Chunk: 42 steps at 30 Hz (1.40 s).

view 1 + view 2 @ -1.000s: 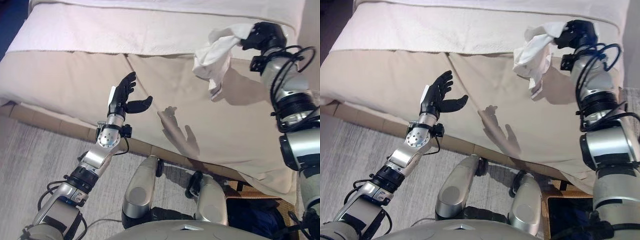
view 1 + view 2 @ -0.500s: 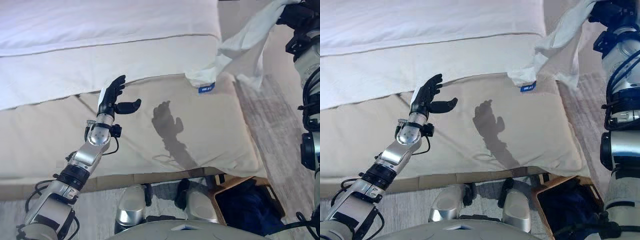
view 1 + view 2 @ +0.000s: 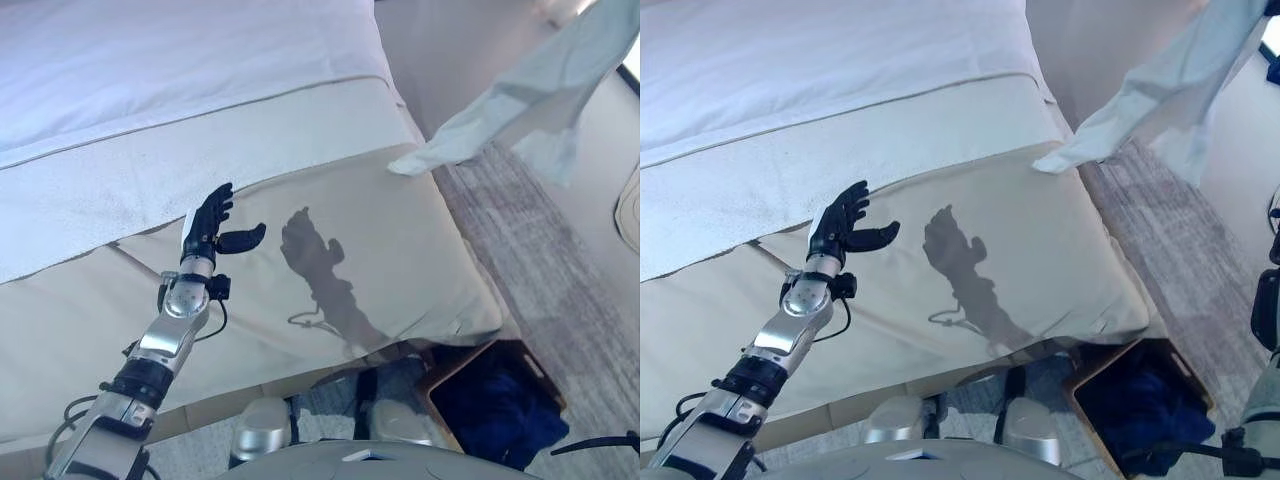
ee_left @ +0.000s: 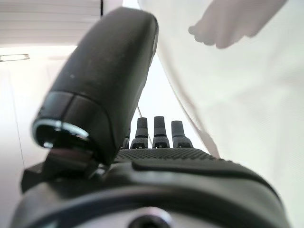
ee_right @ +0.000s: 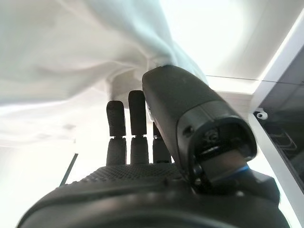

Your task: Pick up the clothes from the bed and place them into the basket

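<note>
A white garment [image 3: 530, 95] hangs in the air past the bed's right edge, above the floor, its top leaving the eye views at the upper right. In the right wrist view my right hand [image 5: 142, 171] has the same garment [image 5: 71, 47] bunched against its thumb and fingers, pinched there. The wooden basket [image 3: 432, 385] stands on the floor at the lower right, below the garment and nearer to me, with dark blue clothes [image 3: 500, 405] inside. My left hand [image 3: 210, 225] is held open over the beige bed cover, holding nothing.
The bed [image 3: 200, 100] fills the left and middle, white sheet at the back, beige cover [image 3: 400, 250] at the front. A grey rug [image 3: 540, 250] lies to the right of the bed.
The view has swung to the right. My right hand has carried the white garment off the bed and out past its right edge. The left hand stays open.
</note>
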Available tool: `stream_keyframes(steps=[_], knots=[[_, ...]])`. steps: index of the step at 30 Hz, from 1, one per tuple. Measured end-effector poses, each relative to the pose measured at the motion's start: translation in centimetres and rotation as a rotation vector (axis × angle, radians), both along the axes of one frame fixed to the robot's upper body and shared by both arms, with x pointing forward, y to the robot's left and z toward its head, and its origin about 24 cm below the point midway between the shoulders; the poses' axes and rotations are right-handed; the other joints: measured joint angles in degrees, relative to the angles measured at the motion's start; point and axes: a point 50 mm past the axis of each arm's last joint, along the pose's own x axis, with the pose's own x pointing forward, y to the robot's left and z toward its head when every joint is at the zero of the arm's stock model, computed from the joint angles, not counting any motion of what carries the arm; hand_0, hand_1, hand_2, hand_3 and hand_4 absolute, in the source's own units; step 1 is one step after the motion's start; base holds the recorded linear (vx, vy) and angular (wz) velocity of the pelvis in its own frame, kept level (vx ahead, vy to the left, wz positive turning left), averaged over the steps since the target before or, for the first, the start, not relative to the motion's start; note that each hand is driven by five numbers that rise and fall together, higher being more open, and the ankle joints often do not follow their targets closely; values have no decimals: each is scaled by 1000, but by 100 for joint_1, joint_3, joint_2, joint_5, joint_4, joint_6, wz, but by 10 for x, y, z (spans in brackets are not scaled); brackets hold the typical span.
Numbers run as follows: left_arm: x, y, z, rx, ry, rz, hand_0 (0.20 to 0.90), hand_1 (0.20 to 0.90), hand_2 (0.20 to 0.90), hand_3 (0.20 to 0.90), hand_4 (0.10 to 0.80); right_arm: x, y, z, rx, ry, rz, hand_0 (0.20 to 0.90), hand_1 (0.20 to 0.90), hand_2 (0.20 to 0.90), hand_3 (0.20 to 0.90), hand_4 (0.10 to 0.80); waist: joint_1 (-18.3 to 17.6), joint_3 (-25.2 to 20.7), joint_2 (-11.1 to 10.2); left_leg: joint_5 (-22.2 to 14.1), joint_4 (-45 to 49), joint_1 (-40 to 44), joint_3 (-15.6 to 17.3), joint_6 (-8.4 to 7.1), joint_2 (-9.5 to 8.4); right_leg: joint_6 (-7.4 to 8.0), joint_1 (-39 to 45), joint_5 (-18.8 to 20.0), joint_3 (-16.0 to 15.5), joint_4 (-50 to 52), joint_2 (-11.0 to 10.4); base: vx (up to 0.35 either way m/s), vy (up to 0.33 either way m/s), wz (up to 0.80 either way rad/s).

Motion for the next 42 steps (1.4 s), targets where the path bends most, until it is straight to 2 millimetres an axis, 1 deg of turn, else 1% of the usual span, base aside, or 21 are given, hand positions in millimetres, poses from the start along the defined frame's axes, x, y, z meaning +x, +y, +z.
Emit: stream_keyframes(steps=[1,3,5,6,7,8,9,10,12,14,15,18,19,21,25,29,34,36,37,39,42], knots=[[-1,2,-2,1,6,3,900,900,900,900,800,-3,-2,0,12,-18,-11,300,300,300,200,100,-100,-49,-88,-63,0,75,12,-91,-111,-92,14,301,-175,-109,-17,-22,5,12],[-1,5,0,2,-8,7,900,900,900,900,800,-8,-7,4,23,-45,-32,300,300,300,200,100,-191,-70,-73,-72,0,116,12,-123,-84,-24,179,424,-31,-359,25,-23,5,-1],[-1,4,1,-3,-20,6,900,900,900,900,800,-16,-14,10,18,-64,-51,300,300,300,200,100,-182,-73,-76,-88,-1,125,31,-146,-102,-17,181,425,44,-420,29,-15,4,-23],[-1,3,1,-3,-18,5,900,900,900,900,800,-18,-17,10,24,-69,-58,300,300,300,200,100,-186,-73,-77,-96,-2,137,68,-153,-106,-1,177,413,139,-420,34,-25,-5,-33],[-1,3,1,-2,-18,3,900,900,900,900,800,-22,-22,9,33,-73,-69,300,300,300,200,100,-188,-75,-80,-130,-4,154,127,-182,-104,50,177,378,199,-420,48,-30,-9,-33],[-1,3,1,2,-18,2,900,900,900,900,800,-26,-26,8,41,-74,-80,300,300,300,200,100,-206,-92,-88,-225,-5,172,174,-219,-103,196,172,275,291,-422,49,-28,-8,-31],[-1,3,1,3,-19,1,900,900,900,900,800,-28,-29,7,53,-80,-84,300,300,300,200,100,-219,-102,-87,-325,-5,183,202,-218,-106,335,171,175,342,-423,49,-21,-4,-36],[-2,4,0,3,-16,4,900,900,900,900,800,-32,-34,3,73,-85,-94,300,300,300,200,100,-238,-107,-86,-374,-6,194,303,-228,-105,370,133,155,454,-424,80,-17,-3,-38],[-3,3,-2,0,-9,3,900,900,900,900,800,-39,-44,-6,78,-64,-127,300,300,300,200,100,-331,-132,-89,-378,-8,199,395,-223,-100,372,93,152,549,-426,108,-17,-6,-36],[-7,3,-7,-2,8,6,900,900,900,900,800,-44,-53,-20,96,-30,-171,300,300,300,200,100,-489,-278,-81,-403,-9,164,478,-217,-94,430,3,106,624,-429,126,-8,-11,-29],[-8,2,-9,-8,14,5,900,900,900,900,800,-47,-57,-27,104,-14,-189,300,300,300,200,100,-560,-401,-68,-404,-10,111,524,-218,-85,430,-71,105,653,-438,124,-1,-17,-22],[-10,-5,-14,-29,23,-6,900,900,900,900,800,-58,-69,-42,141,6,-232,300,300,300,200,100,-726,-571,-13,-405,-10,129,589,-216,-63,425,-85,113,767,-429,186,-10,-18,-19],[-11,-6,-16,-28,27,-8,900,900,900,900,800,-60,-71,-46,148,10,-241,300,300,300,200,100,-786,-626,6,-409,-11,128,595,-213,-25,425,-85,113,778,-429,197,-27,-8,-11],[-11,-6,-17,-21,30,-12,900,900,900,900,800,-64,-75,-51,148,13,-266,300,300,300,200,100,-876,-682,29,-412,-11,141,630,-215,-12,418,-86,120,811,-429,220,-18,-10,-7],[-12,-6,-17,-22,34,-17,900,900,900,900,800,-73,-82,-52,145,9,-305,300,300,300,200,100,-941,-735,116,-413,-11,143,641,-216,-13,392,-91,138,868,-429,253,-1,-3,-1],[-13,-5,-19,-19,41,-13,900,900,900,900,800,-75,-84,-52,139,9,-313,300,300,300,200,100,-943,-798,190,-415,-11,149,661,-220,-14,397,-95,135,898,-429,259,3,-2,-1],[-13,-4,-20,-18,44,-12,900,900,900,900,800,-83,-89,-48,147,-27,-334,300,300,300,200,100,-943,-811,209,-415,-10,147,666,-221,-21,389,-104,142,909,-428,269,-7,-1,0],[-13,-4,-20,-17,48,-10,900,900,900,900,800,-88,-92,-51,148,-27,-339,300,300,300,200,100,-946,-814,206,-415,-10,146,674,-221,-26,388,-107,143,915,-428,278,-42,-4,-2],[-13,-4,-20,-17,49,-10,900,900,900,900,800,-90,-93,-53,146,-18,-344,300,300,300,200,100,-957,-817,206,-416,-9,144,683,-222,-31,387,-117,143,925,-427,283,-53,-8,-4],[-13,-4,-21,-17,51,-10,900,900,900,900,800,-96,-97,-67,115,38,-335,300,300,300,200,100,-962,-823,204,-416,-9,143,702,-223,-29,387,-125,143,945,-427,293,-50,-9,-5],[-13,-4,-21,-16,53,-10,900,900,900,900,800,-100,-98,-89,59,159,-309,300,300,300,200,100,-1015,-828,200,-422,-9,138,728,-223,-26,387,-151,143,983,-426,309,-29,-3,-6]])
